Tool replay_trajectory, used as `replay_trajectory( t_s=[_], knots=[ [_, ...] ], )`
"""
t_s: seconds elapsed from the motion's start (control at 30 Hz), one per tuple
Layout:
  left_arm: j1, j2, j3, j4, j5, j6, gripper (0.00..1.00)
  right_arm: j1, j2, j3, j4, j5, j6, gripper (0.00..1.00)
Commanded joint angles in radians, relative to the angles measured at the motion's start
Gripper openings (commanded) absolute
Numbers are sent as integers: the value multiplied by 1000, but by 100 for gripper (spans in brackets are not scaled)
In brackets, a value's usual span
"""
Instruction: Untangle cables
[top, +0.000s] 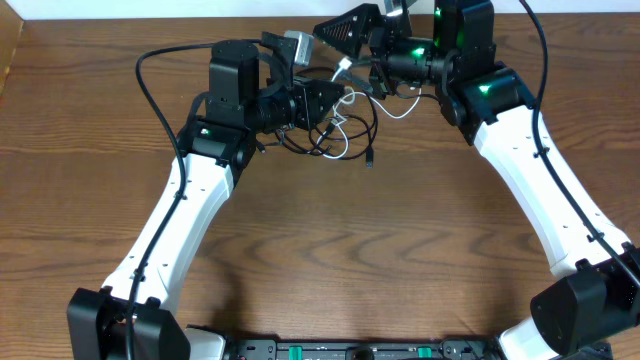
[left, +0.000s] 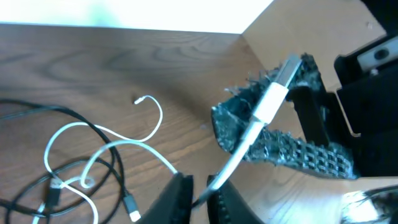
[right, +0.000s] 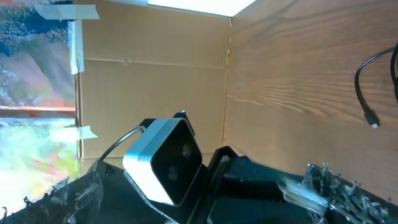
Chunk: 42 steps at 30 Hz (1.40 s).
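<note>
White cable pinched in left claw, plug near wide-open right claw; black cables tangled beside

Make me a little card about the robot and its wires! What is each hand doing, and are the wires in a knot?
Table: brown wood
White cable: loops on the table, one plug end lifted up
Black cables: lying on the table, crossed with the white cable
Left gripper: shut on the white cable, near its lifted end
Right gripper: open, close by that lifted plug, holding nothing
Knot: yes, the cables are not untangled yet
</note>
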<state>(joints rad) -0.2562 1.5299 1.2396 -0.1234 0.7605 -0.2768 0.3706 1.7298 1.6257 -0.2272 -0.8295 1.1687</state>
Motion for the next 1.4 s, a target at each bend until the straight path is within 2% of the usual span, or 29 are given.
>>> replay_trajectory(
  t_s=[0.0,0.33,0.47,0.57,0.6,0.63,0.67,0.7,0.73,0.8,0.93,1.1,1.2,1.37],
  knots=[
    [0,6,10,4,13,14,8,-5,-3,3,-18,5,-62,99],
    [5,6,10,58,-1,13,7,-19,-3,3,-263,287,-171,99],
    [4,6,10,18,-110,13,7,-54,-3,3,-328,381,-172,99],
    [4,6,10,-35,-192,13,8,-86,-3,3,-342,375,-172,99],
    [4,6,10,-47,-206,13,17,-95,-3,3,-341,364,-172,99],
    [4,6,10,-58,-214,14,32,-102,-3,3,-340,349,-171,99],
    [4,6,10,-64,-217,14,57,-106,-3,3,-338,343,-171,99],
    [4,6,10,-71,-224,14,79,-109,-3,3,-338,340,-172,99],
    [4,6,10,-73,-228,14,86,-110,-3,3,-339,341,-172,99],
    [4,6,10,-74,-231,14,91,-111,-3,3,-341,343,-179,99],
    [4,6,10,-74,-259,14,93,-111,-3,3,-371,442,-235,99],
    [4,6,10,-84,-420,10,93,-107,-3,3,-499,806,-246,99],
    [4,6,10,-97,-473,10,93,-101,-1,2,-568,957,-246,99],
    [4,37,10,-121,-520,-11,93,-100,23,0,-622,1002,-250,99]
  ],
)
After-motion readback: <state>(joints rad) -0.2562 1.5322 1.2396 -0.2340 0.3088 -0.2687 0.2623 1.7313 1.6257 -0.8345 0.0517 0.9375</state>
